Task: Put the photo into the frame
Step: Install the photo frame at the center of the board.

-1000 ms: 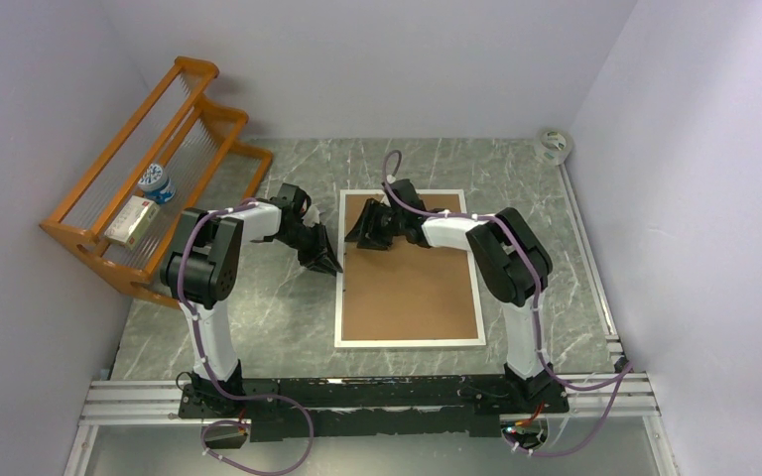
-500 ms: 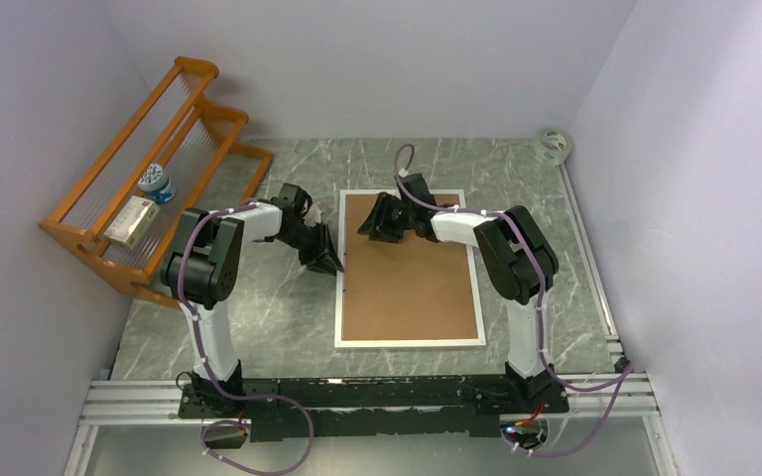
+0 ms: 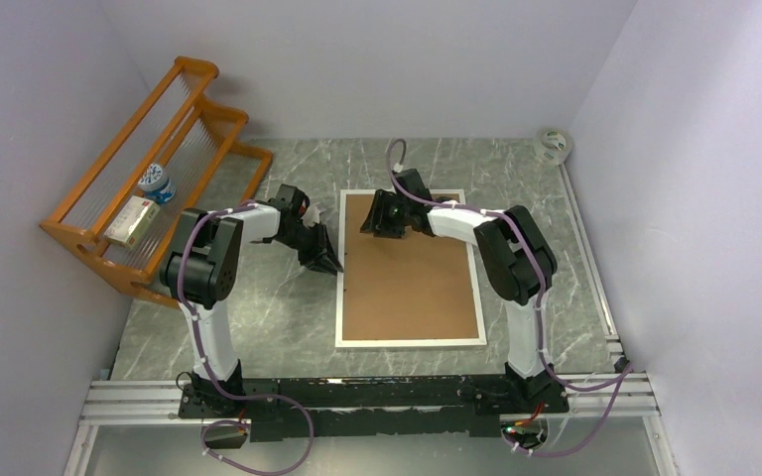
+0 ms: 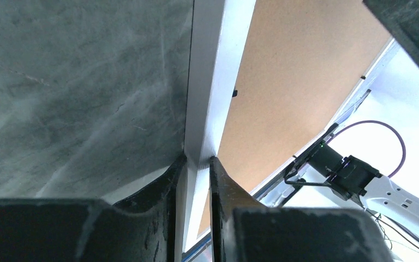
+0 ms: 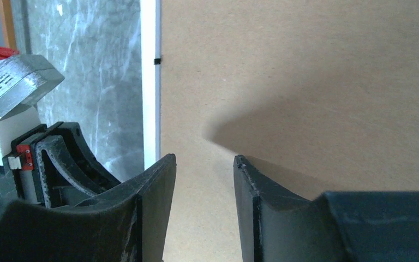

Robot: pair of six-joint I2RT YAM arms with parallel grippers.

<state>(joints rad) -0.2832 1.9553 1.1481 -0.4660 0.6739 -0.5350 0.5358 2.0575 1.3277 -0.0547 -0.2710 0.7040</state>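
Frame [image 3: 412, 288] flat on grey marble table [image 3: 278, 317], face down: brown board back, thin white rim, front hidden. Orange rack [image 3: 196, 71] far left. Left gripper [image 4: 198, 164] clamped on frame's left rim; right gripper [image 5: 204, 180] spread apart just above board's far end. Small box [image 3: 131, 220] on rack, its print too small to read.

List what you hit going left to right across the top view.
orange rack → left pincer → frame → small roll. The right pincer is left out because it sits over the frame.
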